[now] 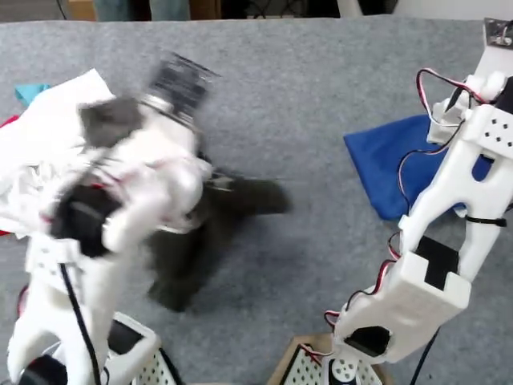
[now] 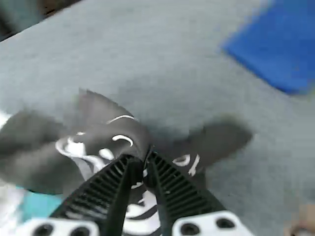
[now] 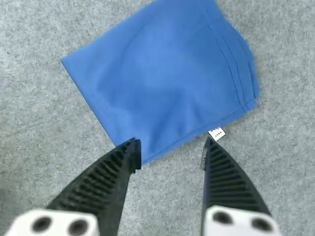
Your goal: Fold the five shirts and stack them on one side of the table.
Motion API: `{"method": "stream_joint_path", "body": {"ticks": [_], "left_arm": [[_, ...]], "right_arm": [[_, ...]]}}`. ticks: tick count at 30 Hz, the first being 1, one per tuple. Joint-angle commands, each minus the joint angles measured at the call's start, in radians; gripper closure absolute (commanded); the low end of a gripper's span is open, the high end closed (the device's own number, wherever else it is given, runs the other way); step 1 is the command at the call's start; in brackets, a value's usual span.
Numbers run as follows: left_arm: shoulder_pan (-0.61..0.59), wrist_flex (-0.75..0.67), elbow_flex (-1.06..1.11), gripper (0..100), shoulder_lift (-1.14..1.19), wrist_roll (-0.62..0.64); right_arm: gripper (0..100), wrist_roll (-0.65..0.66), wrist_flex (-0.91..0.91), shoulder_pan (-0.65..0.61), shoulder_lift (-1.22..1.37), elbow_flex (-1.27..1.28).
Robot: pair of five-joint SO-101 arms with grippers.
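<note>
A dark grey shirt (image 2: 98,132) with white print hangs bunched from my left gripper (image 2: 140,161), which is shut on a fold of it. In the high view the same dark shirt (image 1: 240,199) trails over the table's middle-left, partly under the left arm. A folded blue shirt (image 3: 157,73) lies flat on the right side of the table. My right gripper (image 3: 171,146) hovers open over its near edge, gripping nothing. The blue shirt (image 1: 385,164) is partly hidden by the right arm in the high view.
A loose pile with a white shirt (image 1: 48,136), a teal shirt (image 1: 30,92) and a red edge (image 1: 6,122) lies at the far left. The grey table covering (image 1: 304,96) is bare between the dark shirt and the blue one.
</note>
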Motion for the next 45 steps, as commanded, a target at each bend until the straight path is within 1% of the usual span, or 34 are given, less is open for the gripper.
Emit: {"method": "stream_joint_path", "body": {"ticks": [1,4,8,9,11,14,16,19,22,25,29,31,33,35,37,39,41,43,45], "left_arm": [[0.174,-0.006,0.081,97,0.061,-0.006],[0.242,-0.038,0.216,97,0.17,-0.006],[0.305,-0.015,0.246,96,0.287,0.0],[0.306,-0.002,0.245,94,0.299,0.002],[0.292,0.025,0.245,86,0.318,0.012],[0.229,0.071,0.242,75,0.292,0.12],[0.159,0.087,0.223,74,0.25,0.178],[0.031,0.121,0.182,74,0.169,0.186],[-0.125,0.166,0.157,74,0.075,0.186],[-0.328,0.189,0.159,74,-0.006,0.186],[-0.685,0.18,0.232,74,-0.072,0.18],[-0.854,0.18,0.291,74,-0.089,0.12],[-0.997,0.163,0.358,74,-0.098,0.038],[-1.124,0.103,0.438,74,-0.106,-0.026],[-1.231,0.011,0.519,74,-0.106,-0.055],[-1.296,-0.087,0.596,74,-0.1,-0.057],[-1.317,-0.172,0.664,74,-0.1,-0.055],[-1.29,-0.249,0.716,74,-0.1,-0.051],[-1.218,-0.331,0.748,74,-0.1,0.003]], "right_arm": [[79.6,0.002,0.002,-0.017,-0.044,0.002],[79.7,0.002,0.002,-0.025,-0.038,0.002],[79.5,0.002,0.003,-0.06,0.004,0.025],[79.4,0.002,0.003,-0.077,0.016,0.041],[79.4,0.002,0.003,-0.114,0.044,0.084],[79.4,0.002,0.002,-0.173,0.076,0.137],[79.7,0.003,0.002,-0.206,0.096,0.157],[79.7,0.043,0.005,-0.258,0.108,0.185],[79.7,0.074,0.006,-0.321,0.093,0.226],[79.7,0.087,0.006,-0.396,0.062,0.289],[79.7,0.092,0.006,-0.52,-0.018,0.386],[79.7,0.092,0.006,-0.583,-0.09,0.435],[79.7,0.092,0.006,-0.655,-0.177,0.487],[79.7,0.092,0.006,-0.744,-0.271,0.547],[79.7,0.092,0.006,-0.845,-0.351,0.613],[79.7,0.092,0.002,-0.944,-0.41,0.687],[79.7,0.094,-0.023,-1.034,-0.424,0.757],[79.7,0.094,-0.086,-1.096,-0.404,0.84],[79.7,0.089,-0.169,-1.12,-0.366,0.92]]}}
